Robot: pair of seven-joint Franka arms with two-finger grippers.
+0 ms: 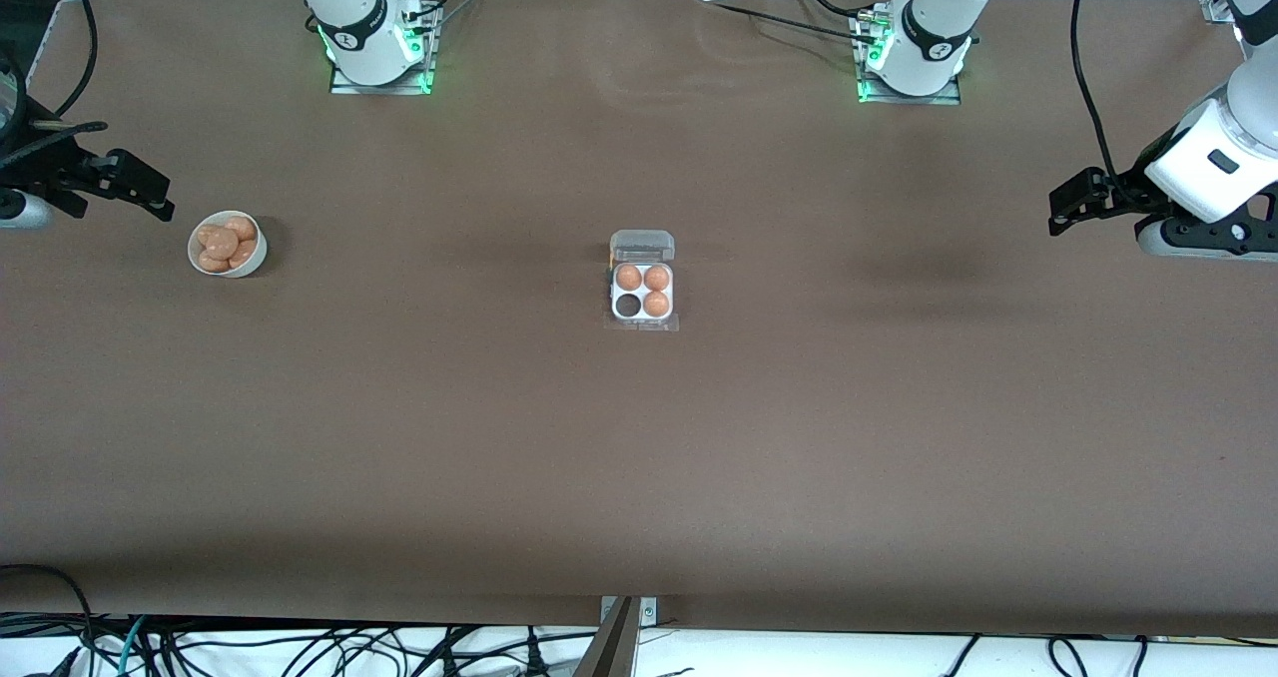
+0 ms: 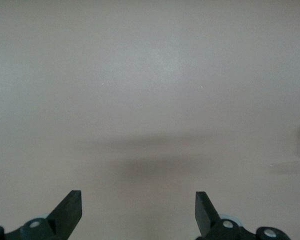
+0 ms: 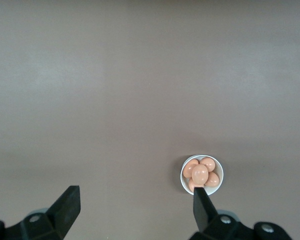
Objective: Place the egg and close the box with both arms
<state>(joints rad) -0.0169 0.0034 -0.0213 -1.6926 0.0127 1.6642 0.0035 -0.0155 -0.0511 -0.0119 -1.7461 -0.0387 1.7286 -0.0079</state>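
The box [image 1: 642,292] lies in the middle of the table with its clear lid [image 1: 642,246] folded open toward the robots' bases. Three of its cells hold light orange-brown eggs [image 1: 656,304]. The fourth cell [image 1: 628,305], on the front-camera side toward the right arm's end, is dark and empty. Several more eggs [image 1: 222,243] are heaped in a white bowl [image 1: 259,255] at the right arm's end. My right gripper [image 1: 150,194] hovers open beside that bowl. In the right wrist view the eggs [image 3: 200,173] lie close to one fingertip [image 3: 200,200]. My left gripper [image 1: 1064,206] hangs open over bare table at the left arm's end.
Brown cloth covers the whole table. The two arm bases [image 1: 379,53] [image 1: 914,58] stand along the edge farthest from the front camera. Cables hang below the table's front edge [image 1: 300,647]. Wide bare stretches separate the bowl, the box and the left gripper.
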